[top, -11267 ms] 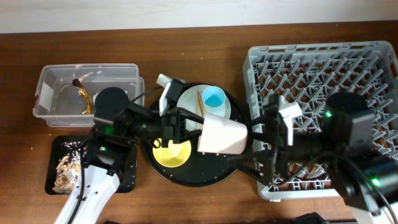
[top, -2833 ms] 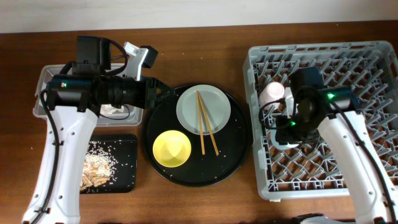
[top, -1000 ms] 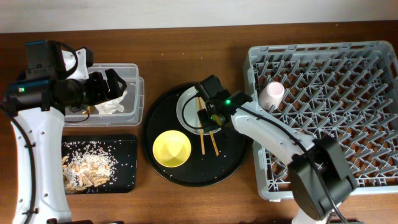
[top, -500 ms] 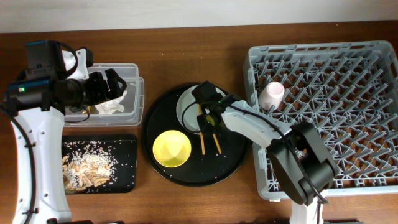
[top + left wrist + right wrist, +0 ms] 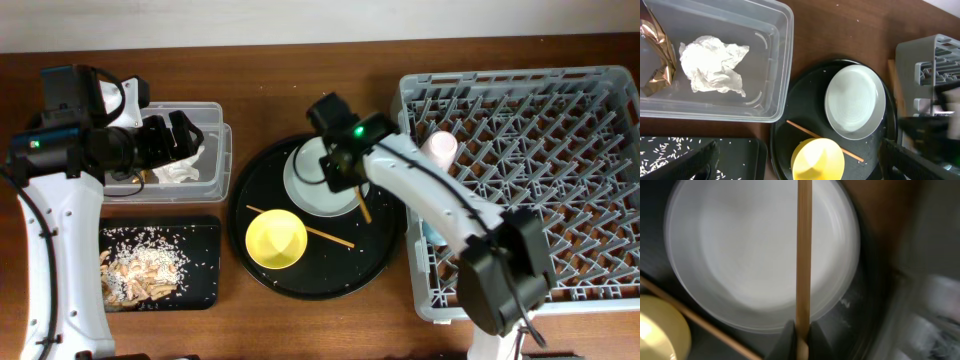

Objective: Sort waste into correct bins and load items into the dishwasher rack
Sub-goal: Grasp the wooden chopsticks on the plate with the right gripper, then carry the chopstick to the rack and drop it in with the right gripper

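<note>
Even, soft light; faint shadows.
Right wrist view smeared, worst rightward: thin wooden chopstick (image 5: 803, 255) crisp, pale round plate (image 5: 740, 255) blurred.

Seemingly wooden table (image 5: 300, 80), round black tray (image 5: 320, 272).

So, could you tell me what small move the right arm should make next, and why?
Probably lift and swing right toward the dishwasher rack: the right gripper is shut on one chopstick above the plate, so it can be loaded. The second chopstick lies on the round black tray.
</note>
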Motion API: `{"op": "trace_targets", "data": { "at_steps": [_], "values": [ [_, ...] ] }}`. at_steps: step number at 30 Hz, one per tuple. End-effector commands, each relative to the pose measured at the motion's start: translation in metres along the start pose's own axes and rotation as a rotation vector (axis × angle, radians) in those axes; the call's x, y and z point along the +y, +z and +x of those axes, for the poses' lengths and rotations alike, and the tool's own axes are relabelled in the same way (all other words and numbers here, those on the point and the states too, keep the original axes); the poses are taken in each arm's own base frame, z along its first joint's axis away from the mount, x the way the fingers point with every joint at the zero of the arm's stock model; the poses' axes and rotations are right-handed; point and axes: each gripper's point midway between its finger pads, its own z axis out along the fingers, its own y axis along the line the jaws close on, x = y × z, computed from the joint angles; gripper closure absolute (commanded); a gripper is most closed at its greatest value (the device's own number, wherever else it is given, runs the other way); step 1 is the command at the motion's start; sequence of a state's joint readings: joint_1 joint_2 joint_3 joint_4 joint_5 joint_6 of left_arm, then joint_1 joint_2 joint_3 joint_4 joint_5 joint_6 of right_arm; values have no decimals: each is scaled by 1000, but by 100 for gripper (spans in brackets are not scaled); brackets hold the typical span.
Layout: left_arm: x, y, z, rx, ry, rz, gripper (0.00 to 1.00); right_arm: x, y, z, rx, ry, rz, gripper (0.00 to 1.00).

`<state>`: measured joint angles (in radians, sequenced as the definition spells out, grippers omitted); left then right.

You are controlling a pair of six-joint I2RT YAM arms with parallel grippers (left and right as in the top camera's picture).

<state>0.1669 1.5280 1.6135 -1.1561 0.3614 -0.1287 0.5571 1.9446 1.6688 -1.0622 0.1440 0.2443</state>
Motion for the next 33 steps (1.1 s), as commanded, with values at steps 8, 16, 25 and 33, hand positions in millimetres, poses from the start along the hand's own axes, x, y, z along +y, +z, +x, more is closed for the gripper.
{"op": "trace_targets", "data": {
  "at_steps": [8, 16, 25, 33],
  "values": [
    [1, 1, 0, 0, -7, -4, 0, -192, -74, 45, 114, 228, 206, 96],
    [1, 1, 0, 0, -7, -4, 0, -248, -54, 64, 147, 331, 75, 96],
    [1, 1, 0, 0, -7, -4, 0, -235, -20, 61, 193, 259, -75, 95],
    [1, 1, 0, 0, -7, -4, 0, -235, -18, 62, 200, 269, -77, 56]
  ]
}}
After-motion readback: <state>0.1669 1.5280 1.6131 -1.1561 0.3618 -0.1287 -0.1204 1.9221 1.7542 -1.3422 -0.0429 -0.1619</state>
